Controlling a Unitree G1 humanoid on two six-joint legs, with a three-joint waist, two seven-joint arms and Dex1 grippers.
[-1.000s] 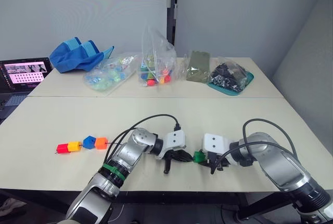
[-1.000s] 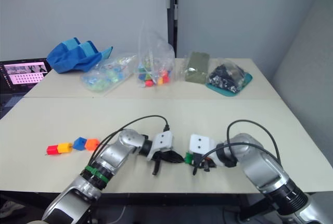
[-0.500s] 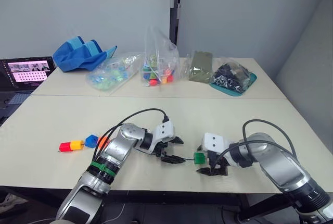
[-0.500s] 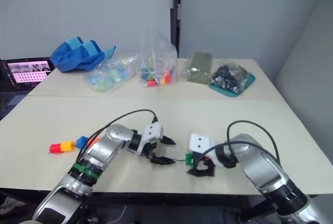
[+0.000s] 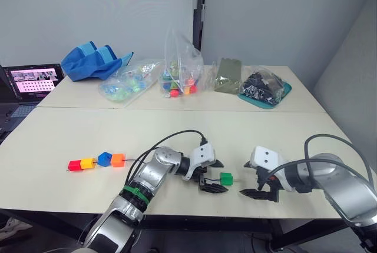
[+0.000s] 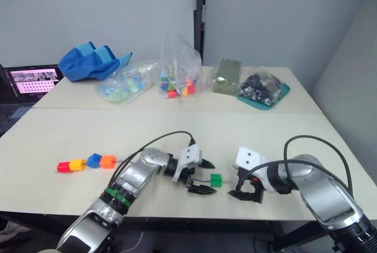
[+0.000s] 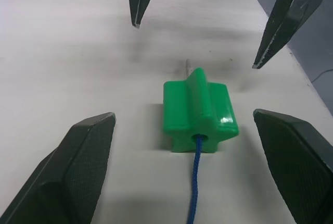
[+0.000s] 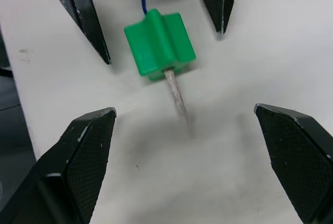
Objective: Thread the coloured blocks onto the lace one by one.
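A green block (image 7: pixel 197 110) lies on the table (image 5: pixel 177 129) with the dark blue lace (image 7: pixel 196 193) running through it. The lace's pale stiff tip (image 8: pixel 176 96) pokes out on the side facing my right gripper. My left gripper (image 5: pixel 215 176) is open, its fingers either side of the block without touching it. A short way to the right of the block, my right gripper (image 5: pixel 254 183) is open and holds nothing. Further left along the lace sit the red (image 5: pixel 75 165), yellow (image 5: pixel 87 162), blue (image 5: pixel 103 159) and orange (image 5: pixel 117 159) blocks in a row.
At the back of the table lie clear bags of colourful pieces (image 5: pixel 177 70), a blue cloth bag (image 5: pixel 94 60), an olive packet (image 5: pixel 227 75) and a teal tray (image 5: pixel 281 91) of black bits. A laptop (image 5: pixel 32 79) stands at far left. The table's front edge is just below both grippers.
Both grippers have opened and let go of the green block and the lace. The right gripper has drawn back to the right, and the block lies free between them.
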